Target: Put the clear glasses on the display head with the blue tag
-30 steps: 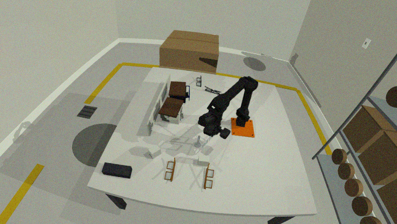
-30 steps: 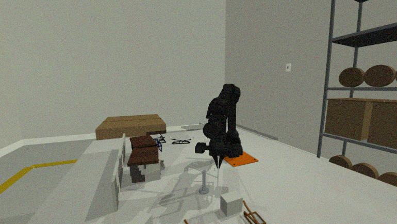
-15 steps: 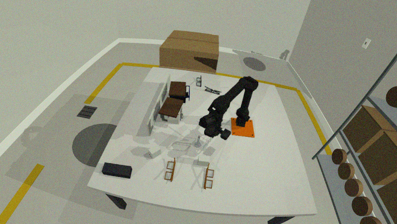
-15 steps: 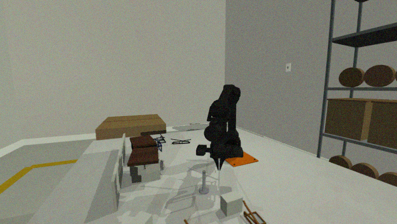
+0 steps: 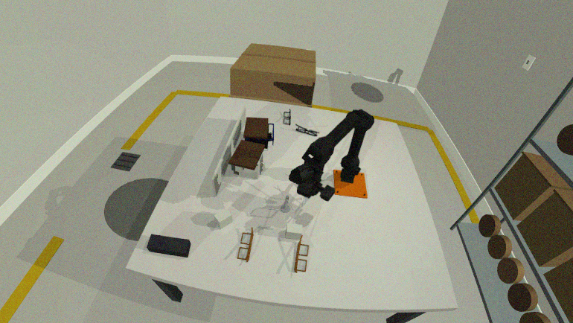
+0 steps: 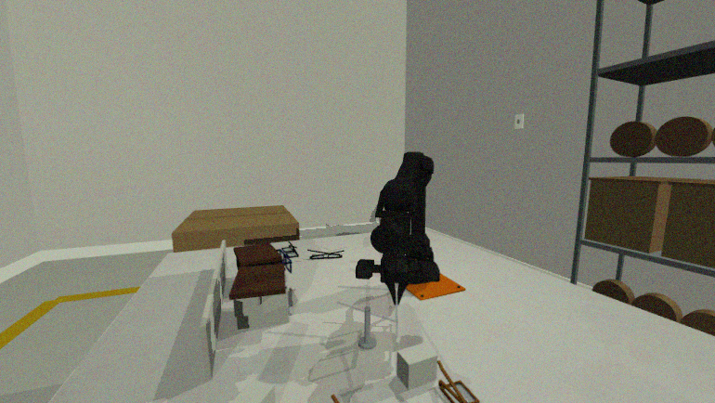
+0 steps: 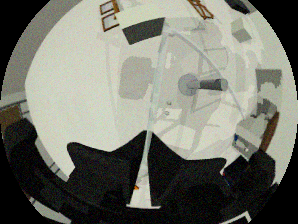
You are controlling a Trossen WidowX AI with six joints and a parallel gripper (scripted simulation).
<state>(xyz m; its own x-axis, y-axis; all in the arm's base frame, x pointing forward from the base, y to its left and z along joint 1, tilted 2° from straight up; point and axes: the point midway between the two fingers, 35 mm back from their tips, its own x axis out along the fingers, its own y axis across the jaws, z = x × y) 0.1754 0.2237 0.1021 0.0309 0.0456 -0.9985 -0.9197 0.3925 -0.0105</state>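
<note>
The fingers (image 6: 392,292) are closed on part of the clear glasses (image 6: 396,325) (image 7: 156,95), which are over the middle of the counter (image 5: 381,257) (image 6: 526,325) (image 7: 60,85), near a grey post (image 5: 285,205) (image 6: 367,325) (image 7: 187,85) on a round foot. Whether glasses and post touch, I can't tell.

The clear glasses are well apart from both brown-topped display heads, which stand toward the counter's left edge in the top view. The farther head (image 5: 257,128) (image 6: 255,253) wears dark blue glasses (image 5: 273,134) (image 6: 286,261); the nearer head (image 5: 247,154) (image 6: 258,279) stands just beside it.

Two pairs of brown-framed glasses (image 5: 251,250) (image 5: 297,258) lie toward the near edge, and a black block (image 5: 168,245) sits by the near left corner.
</note>
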